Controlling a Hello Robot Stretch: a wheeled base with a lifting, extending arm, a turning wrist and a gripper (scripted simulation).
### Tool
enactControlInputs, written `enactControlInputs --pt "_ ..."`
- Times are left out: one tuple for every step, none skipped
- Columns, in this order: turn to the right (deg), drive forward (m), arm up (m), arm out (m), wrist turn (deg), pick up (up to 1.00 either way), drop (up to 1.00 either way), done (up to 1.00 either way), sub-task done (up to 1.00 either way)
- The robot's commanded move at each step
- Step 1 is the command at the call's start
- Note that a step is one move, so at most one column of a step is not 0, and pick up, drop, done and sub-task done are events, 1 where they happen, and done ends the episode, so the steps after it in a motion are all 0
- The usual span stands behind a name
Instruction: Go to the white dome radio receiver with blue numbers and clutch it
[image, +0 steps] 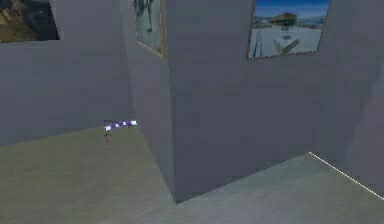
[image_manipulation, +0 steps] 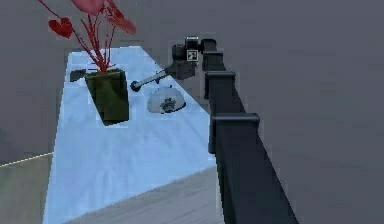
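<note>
A small white dome-shaped thing (image_manipulation: 167, 99) with dark marks lies on the pale blue tabletop (image_manipulation: 120, 160) in the arm side view, just left of centre. The dark arm (image_manipulation: 235, 130) rises from the bottom edge along the table's right side. At its far end sit the white marker squares (image_manipulation: 192, 57) and the gripper (image_manipulation: 150, 79), whose thin fingers reach down-left just above the dome. I cannot tell whether the gripper holds anything or touches the dome.
A dark green vase (image_manipulation: 107, 96) with red heart-shaped flowers (image_manipulation: 90, 20) stands on the table left of the dome. The forward view has grey walls with a jutting corner (image: 170, 120), framed pictures (image: 287, 25), and a small blue-white object (image: 120, 124) low by the wall.
</note>
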Motion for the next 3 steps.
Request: enactControlInputs --pt "0.0 0.0 0.0 0.0 12.0 0.0 0.0 0.0 0.0" --pt "0.0 0.0 0.0 0.0 0.0 1.0 0.0 0.0 0.0" --pt "0.0 0.0 0.0 0.0 0.0 0.0 0.0 1.0 0.0"
